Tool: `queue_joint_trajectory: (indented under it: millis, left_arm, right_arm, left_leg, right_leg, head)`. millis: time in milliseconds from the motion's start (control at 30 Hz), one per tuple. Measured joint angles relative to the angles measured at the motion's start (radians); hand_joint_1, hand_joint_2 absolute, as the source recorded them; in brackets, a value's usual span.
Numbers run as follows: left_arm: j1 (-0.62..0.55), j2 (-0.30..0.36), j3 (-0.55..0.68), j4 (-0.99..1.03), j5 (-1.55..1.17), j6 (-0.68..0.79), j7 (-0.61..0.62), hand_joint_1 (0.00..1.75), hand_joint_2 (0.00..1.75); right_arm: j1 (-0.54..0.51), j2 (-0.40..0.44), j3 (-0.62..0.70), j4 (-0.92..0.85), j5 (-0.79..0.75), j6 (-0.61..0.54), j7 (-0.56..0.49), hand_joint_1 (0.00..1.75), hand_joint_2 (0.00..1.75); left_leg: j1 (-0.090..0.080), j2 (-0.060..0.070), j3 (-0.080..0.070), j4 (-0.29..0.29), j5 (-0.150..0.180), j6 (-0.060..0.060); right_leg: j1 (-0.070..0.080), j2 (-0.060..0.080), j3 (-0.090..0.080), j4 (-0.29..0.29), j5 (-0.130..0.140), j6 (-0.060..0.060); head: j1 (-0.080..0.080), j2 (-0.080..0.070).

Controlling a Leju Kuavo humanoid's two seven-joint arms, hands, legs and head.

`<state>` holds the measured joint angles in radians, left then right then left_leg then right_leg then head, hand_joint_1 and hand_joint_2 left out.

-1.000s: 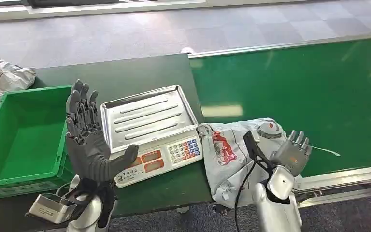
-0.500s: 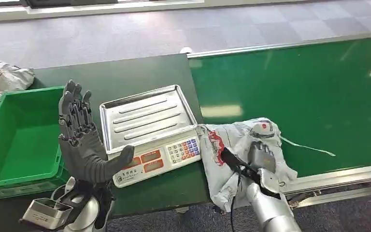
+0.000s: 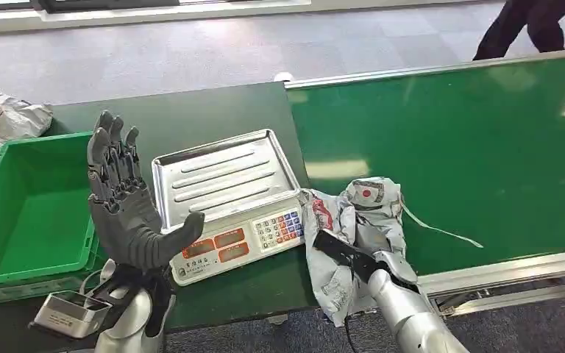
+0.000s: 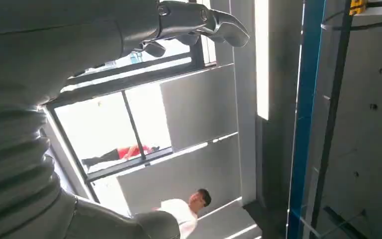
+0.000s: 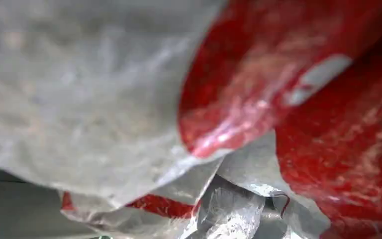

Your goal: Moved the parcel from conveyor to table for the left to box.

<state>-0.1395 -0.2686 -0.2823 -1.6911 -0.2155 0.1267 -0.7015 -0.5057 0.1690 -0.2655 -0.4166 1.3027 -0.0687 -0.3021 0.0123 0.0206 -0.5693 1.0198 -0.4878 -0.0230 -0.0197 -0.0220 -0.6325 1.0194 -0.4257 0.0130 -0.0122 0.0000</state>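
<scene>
My right hand is closed on the crumpled grey plastic parcel with red print; its fingers are buried in the bunched film. In the right wrist view the grey and red film sits directly against the lens. The parcel straddles the seam between the dark green table and the bright green conveyor belt, with one end hanging over the near edge. Just beside it on the table stands the electronic scale with a ribbed steel pan and a keypad. My left hand is raised upright, palm toward the scale, fingers spread and holding nothing. Beyond it sits the green plastic bin. A person's dark-clad legs stand past the conveyor.
</scene>
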Motion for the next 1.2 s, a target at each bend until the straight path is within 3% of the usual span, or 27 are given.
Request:
queue_joint_trajectory:
  millis: [533, 633, 700, 767, 900, 1033, 1200]
  left_arm:
    - [-0.004, 0.001, 0.0, 0.012, -0.013, -0.003, 0.0, 0.0, 1.75]
    - [-0.003, 0.001, 0.0, 0.011, -0.017, 0.0, 0.0, 0.0, 1.75]
    - [0.002, 0.001, 0.002, 0.01, -0.02, 0.003, 0.0, 0.0, 1.75]
    - [0.009, 0.002, 0.004, 0.006, -0.02, 0.003, 0.0, 0.0, 1.75]
    - [0.019, 0.002, 0.004, 0.005, -0.02, 0.003, 0.0, 0.0, 1.75]
    - [0.019, 0.001, 0.004, 0.01, -0.02, 0.004, 0.0, 0.0, 1.75]
    - [0.019, -0.001, 0.004, 0.013, -0.02, 0.004, 0.0, 0.0, 1.75]
  right_arm:
    - [-0.026, 0.0, 0.015, 0.021, -0.004, -0.059, 0.052, 1.75, 1.75]
    - [-0.025, 0.003, 0.026, 0.018, -0.01, -0.154, 0.05, 1.75, 1.75]
    - [-0.018, 0.013, 0.027, -0.014, -0.043, -0.294, 0.035, 1.75, 1.75]
    - [-0.002, 0.023, 0.031, -0.08, -0.083, -0.404, 0.028, 1.75, 1.75]
    - [0.096, 0.054, 0.057, -0.376, -0.213, -0.598, 0.008, 1.75, 1.75]
    - [0.189, 0.116, 0.038, -0.725, -0.272, -0.633, -0.112, 1.75, 1.75]
    - [0.239, 0.149, 0.032, -0.936, -0.283, -0.634, -0.114, 1.75, 1.75]
  left_leg:
    - [0.0, -0.001, 0.0, 0.0, 0.0, 0.0]
    - [0.0, -0.001, 0.0, 0.0, 0.0, 0.0]
    - [0.0, -0.001, -0.001, 0.0, 0.0, 0.0]
    - [0.0, -0.001, -0.001, 0.0, 0.0, 0.0]
    - [0.0, -0.003, -0.002, 0.0, 0.0, 0.0]
    - [0.0, -0.003, -0.002, 0.0, 0.0, 0.0]
    - [0.0, -0.002, -0.002, 0.0, 0.0, 0.0]
  right_leg:
    - [0.0, 0.0, 0.0, 0.0, 0.0, 0.0]
    - [0.0, 0.0, 0.0, 0.0, 0.0, 0.0]
    - [0.0, 0.0, 0.0, 0.0, 0.0, 0.0]
    - [0.0, 0.0, 0.0, 0.0, 0.0, 0.0]
    - [0.0, -0.003, -0.001, 0.0, -0.001, 0.0]
    - [0.0, -0.002, -0.002, 0.0, -0.001, 0.0]
    - [0.0, -0.002, -0.001, 0.0, -0.001, 0.0]
  head:
    - [0.0, 0.0]
    - [0.0, 0.0]
    - [0.0, 0.0]
    - [0.0, 0.0]
    - [0.0, 0.0]
    - [0.0, 0.0]
    - [0.0, 0.0]
